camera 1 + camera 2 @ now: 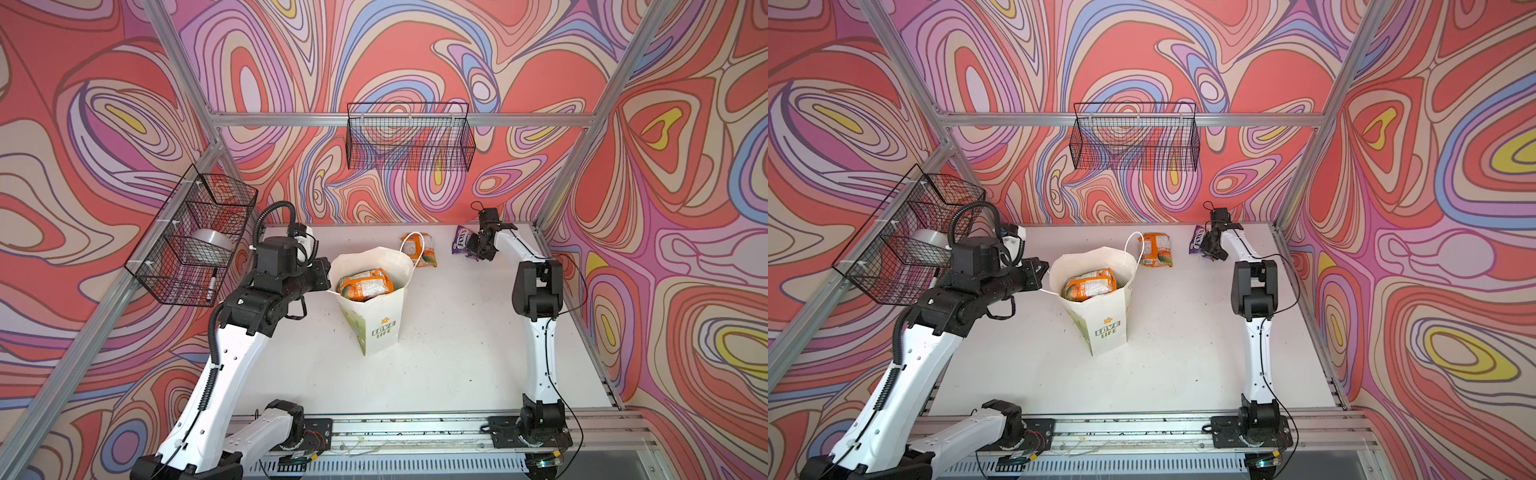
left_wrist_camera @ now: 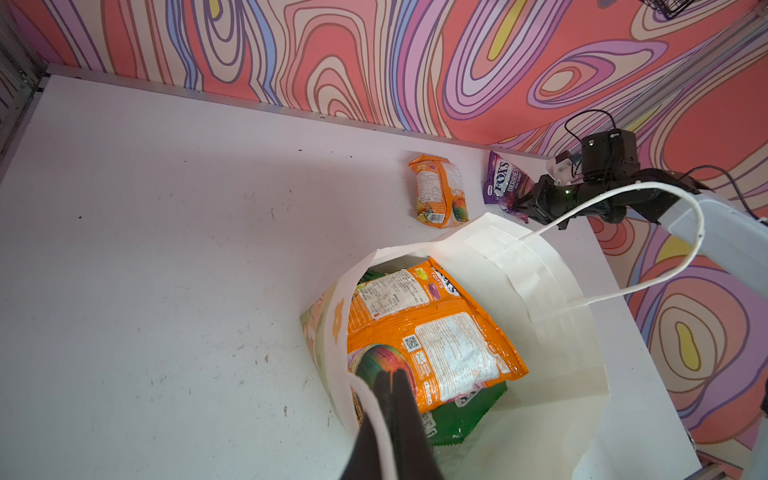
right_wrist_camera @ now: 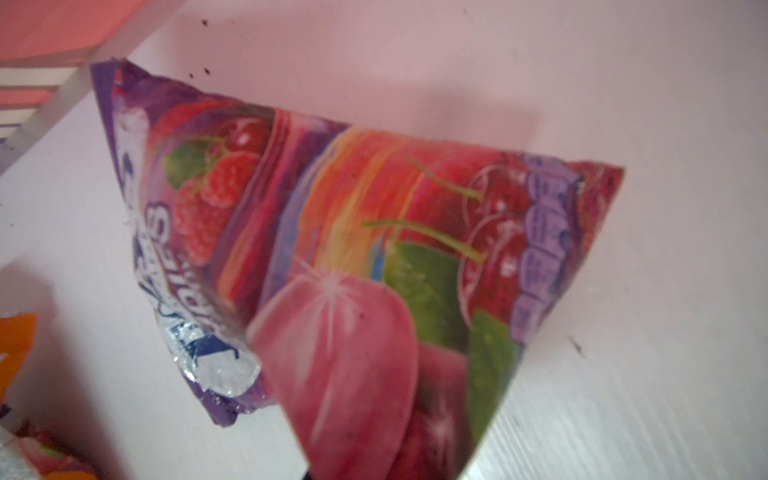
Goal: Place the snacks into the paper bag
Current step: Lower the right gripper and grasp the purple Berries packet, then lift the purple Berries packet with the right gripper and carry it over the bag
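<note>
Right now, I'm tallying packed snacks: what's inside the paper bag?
An orange pouch lies on top of a green pouch whose corner shows; anything deeper in the paper bag is covered.

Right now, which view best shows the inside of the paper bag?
The left wrist view: it looks straight into the paper bag, showing an orange pouch lying over a green pouch. Both top views show it smaller, with only the orange pouch visible inside. The right wrist view is mostly filled by the purple pouch.
</note>
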{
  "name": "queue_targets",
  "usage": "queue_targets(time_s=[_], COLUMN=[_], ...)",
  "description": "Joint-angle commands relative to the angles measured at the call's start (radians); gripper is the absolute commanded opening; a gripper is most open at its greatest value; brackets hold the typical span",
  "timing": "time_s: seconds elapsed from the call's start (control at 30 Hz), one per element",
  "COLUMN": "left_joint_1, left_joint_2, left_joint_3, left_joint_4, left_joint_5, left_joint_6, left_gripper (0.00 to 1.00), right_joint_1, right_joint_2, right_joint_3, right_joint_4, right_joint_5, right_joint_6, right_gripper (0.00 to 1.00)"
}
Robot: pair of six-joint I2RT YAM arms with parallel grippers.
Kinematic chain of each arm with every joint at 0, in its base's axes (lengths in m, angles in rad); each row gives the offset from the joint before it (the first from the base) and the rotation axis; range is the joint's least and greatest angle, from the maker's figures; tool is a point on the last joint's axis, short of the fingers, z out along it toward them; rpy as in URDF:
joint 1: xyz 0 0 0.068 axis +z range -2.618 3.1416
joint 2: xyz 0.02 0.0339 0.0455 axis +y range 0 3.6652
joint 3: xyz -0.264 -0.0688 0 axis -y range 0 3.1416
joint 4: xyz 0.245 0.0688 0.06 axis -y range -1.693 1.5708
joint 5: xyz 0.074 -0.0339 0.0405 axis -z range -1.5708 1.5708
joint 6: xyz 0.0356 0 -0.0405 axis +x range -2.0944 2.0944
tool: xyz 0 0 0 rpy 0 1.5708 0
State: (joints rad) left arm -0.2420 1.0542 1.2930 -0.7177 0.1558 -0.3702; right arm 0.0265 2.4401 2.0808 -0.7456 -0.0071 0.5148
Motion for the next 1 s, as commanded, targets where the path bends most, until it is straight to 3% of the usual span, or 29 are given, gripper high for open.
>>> queue_targets(time_s=[0.0, 0.6, 0.97], left_joint_1=[0.006, 0.006, 0.007], left_joint_2=[-0.025, -0.025, -0.027], left_joint_3=[0.002, 0.002, -0.002], left_joint_4=[0.047, 0.051, 0.052], left_joint_5=[-0.015, 0.017, 0.001], left_joint_6=[0.013, 0.002, 0.004], left_gripper=[0.0, 0.0, 0.0], right_joint_1=[-0.005, 0.007, 0.063], right_joint_2=[-0.081, -0.662, -1.014], right_joint_3=[-0.111, -0.702, -0.819], right_joint_4=[-0.004, 0.263, 0.182], right_joint_5=[0.023, -0.092, -0.121], right_joint_6=[0.014, 0.113, 0.102], right_gripper=[0.0, 0.0, 0.0])
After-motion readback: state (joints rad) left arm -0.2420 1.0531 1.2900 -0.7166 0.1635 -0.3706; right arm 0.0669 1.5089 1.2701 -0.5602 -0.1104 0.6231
